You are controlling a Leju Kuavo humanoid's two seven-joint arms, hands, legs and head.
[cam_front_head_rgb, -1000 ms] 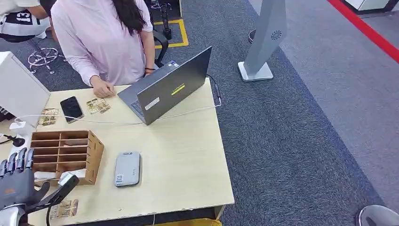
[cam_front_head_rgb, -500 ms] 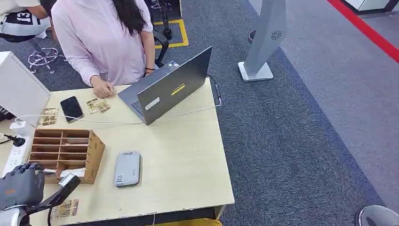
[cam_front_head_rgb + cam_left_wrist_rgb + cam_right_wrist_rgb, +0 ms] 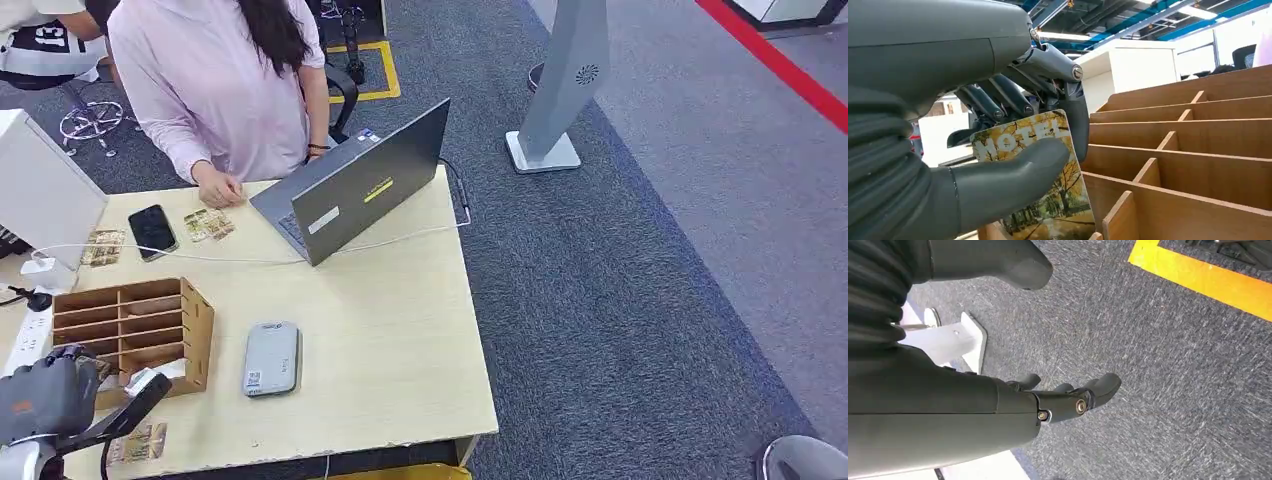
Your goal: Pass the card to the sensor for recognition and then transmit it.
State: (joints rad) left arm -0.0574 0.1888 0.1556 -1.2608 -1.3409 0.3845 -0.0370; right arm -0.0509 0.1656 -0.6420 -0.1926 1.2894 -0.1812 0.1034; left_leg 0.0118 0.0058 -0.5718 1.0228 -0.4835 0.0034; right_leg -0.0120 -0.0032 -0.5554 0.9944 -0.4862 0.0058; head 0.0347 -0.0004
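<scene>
At the bench's near left corner:
Left hand (image 3: pixel 42 398): fingers curled, thumb and fingers pinching the card (image 3: pixel 1040 176) just beside the wooden rack (image 3: pixel 140 325).
Card: printed with autumn trees and the word "HOTEL", upright in the left hand, its lower edge at the rack's near compartments.
Wooden rack: touching or nearly touching the left hand, its open slots facing up.
Loose cards (image 3: pixel 138 442): on the bench, just beside the left hand at the near edge.
Sensor (image 3: pixel 271 358): a flat grey pad, near the rack on the side away from the left hand.
Laptop (image 3: pixel 368 187): well beyond the sensor, open toward a person (image 3: pixel 215 85).
Phone (image 3: pixel 152 231): far from the left hand, between two small card piles.
Right hand (image 3: pixel 1068 395): hanging over grey carpet, fingers loosely apart, holding nothing.
</scene>
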